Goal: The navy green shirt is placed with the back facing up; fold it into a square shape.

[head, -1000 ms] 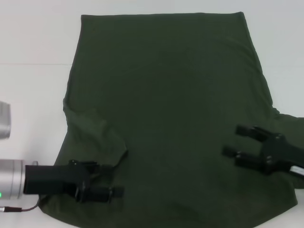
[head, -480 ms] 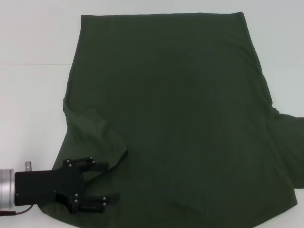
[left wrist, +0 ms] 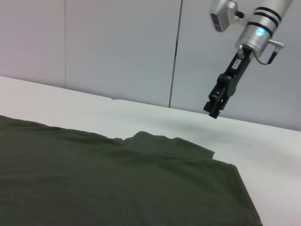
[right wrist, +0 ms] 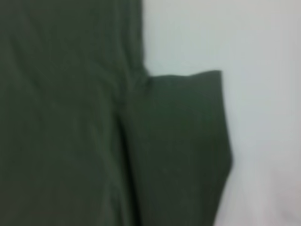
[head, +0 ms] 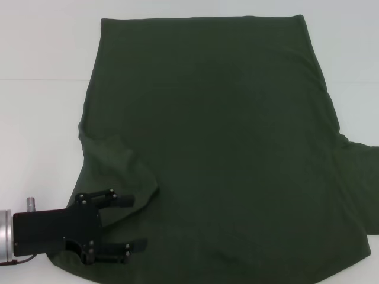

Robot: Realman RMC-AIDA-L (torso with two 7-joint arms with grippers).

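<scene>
One left hand [head: 127, 222] splayed low over shirt [head: 219, 136], right hand [left wrist: 214, 107] raised, pointing down

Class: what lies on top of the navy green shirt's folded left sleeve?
The left end effector, fingers spread, sits over the navy green shirt by that sleeve. Contact is unclear; fabric beneath is hidden.

Lab or robot test cell, not a home. Evidence: plain white table [head: 41, 118], bare apart from one garment, the navy green shirt [head: 213, 136], spread flat across it. Behind the table, pale grey wall panels [left wrist: 117, 47] with vertical seams, undecorated. Right gripper [left wrist: 215, 106] hangs from a silver arm with black bands and a lit blue indicator, raised over the table's right side. Left gripper [head: 127, 222], black on a silver wrist, sits over the shirt's near edge.
</scene>
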